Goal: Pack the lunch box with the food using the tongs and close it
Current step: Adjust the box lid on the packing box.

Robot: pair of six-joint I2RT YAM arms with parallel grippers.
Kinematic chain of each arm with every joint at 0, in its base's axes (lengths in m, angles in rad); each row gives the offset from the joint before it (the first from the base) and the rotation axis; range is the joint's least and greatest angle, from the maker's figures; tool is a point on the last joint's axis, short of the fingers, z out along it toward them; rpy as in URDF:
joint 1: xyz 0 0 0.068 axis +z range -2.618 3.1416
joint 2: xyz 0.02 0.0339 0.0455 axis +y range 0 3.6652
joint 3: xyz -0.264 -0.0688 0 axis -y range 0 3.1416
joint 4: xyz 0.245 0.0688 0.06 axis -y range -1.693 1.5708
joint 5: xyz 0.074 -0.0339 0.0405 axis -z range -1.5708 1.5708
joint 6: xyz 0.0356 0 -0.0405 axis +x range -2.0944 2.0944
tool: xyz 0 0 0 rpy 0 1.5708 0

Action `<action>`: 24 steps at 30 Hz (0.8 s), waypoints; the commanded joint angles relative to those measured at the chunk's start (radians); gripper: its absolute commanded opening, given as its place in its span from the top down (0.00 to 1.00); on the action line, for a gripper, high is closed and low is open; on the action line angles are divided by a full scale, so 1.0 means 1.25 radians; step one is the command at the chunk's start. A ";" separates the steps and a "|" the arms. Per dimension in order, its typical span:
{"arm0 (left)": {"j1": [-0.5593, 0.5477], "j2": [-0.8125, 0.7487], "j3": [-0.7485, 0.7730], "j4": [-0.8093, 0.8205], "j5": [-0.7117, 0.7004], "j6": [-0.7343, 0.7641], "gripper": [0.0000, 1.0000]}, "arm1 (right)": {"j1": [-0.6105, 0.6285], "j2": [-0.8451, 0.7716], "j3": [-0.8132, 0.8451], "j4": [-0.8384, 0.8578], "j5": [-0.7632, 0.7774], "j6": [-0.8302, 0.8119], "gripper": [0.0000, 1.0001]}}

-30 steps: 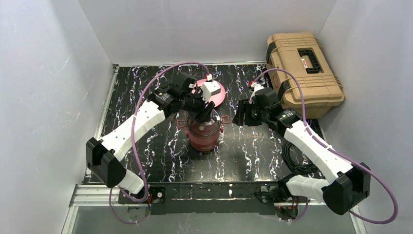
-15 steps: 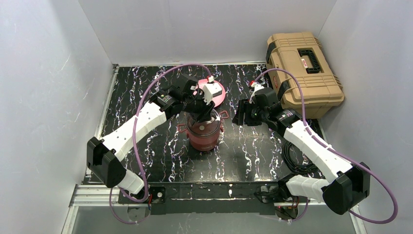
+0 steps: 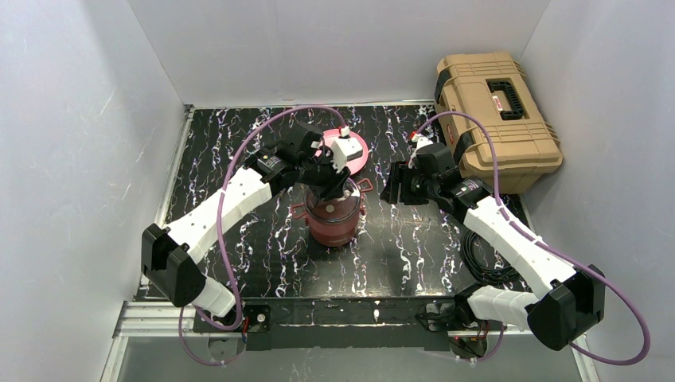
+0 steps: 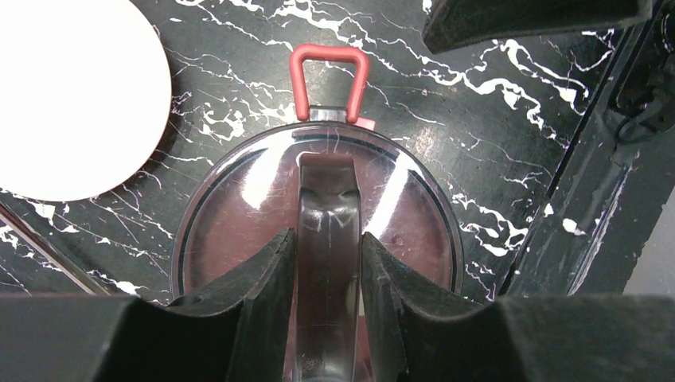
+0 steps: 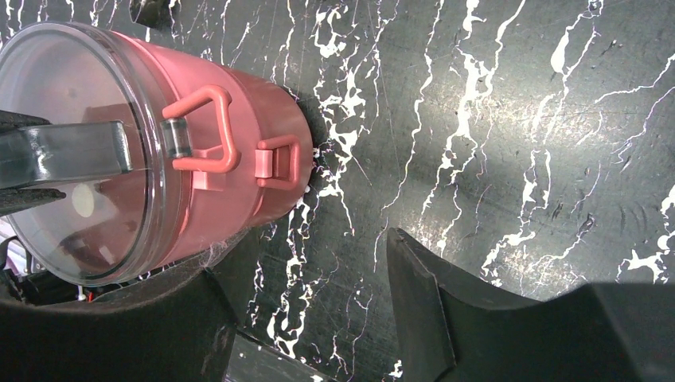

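The maroon lunch box stands mid-table with its clear top lid on. My left gripper hangs straight over it, shut on the lid's dark handle, which runs between the two fingers. A red side clasp sticks out beyond the lid rim. In the right wrist view the lunch box lies at upper left, with a pale-dotted inner lid visible through the top. My right gripper is open just right of the box, only table between its jaws. Food is out of view, and the tongs show only in part at the left edge of the left wrist view.
A pink plate lies right behind the lunch box, glaring white in the left wrist view. A tan toolbox sits at the back right. Black cable coils by the right table edge.
My left gripper has come down a little over the lid and closed on its handle. The right arm has barely moved and stays open.
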 commanded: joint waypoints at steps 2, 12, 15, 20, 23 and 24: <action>0.004 -0.026 -0.015 -0.046 0.041 0.052 0.69 | -0.001 -0.013 -0.001 0.020 0.010 0.006 0.32; 0.004 -0.074 -0.011 -0.035 0.026 0.029 0.31 | -0.001 -0.016 0.028 0.029 0.031 0.000 0.31; 0.004 -0.110 -0.006 -0.019 -0.014 -0.006 0.15 | -0.001 0.000 0.060 0.028 0.054 -0.008 0.31; 0.008 -0.199 -0.045 0.013 -0.061 -0.051 0.02 | -0.001 0.049 0.119 0.023 0.082 -0.027 0.29; 0.038 -0.235 -0.063 0.002 -0.065 -0.080 0.02 | 0.002 0.087 0.157 0.023 0.090 -0.040 0.27; 0.057 -0.244 -0.072 0.000 -0.063 -0.091 0.02 | 0.003 0.107 0.174 0.017 0.095 -0.046 0.26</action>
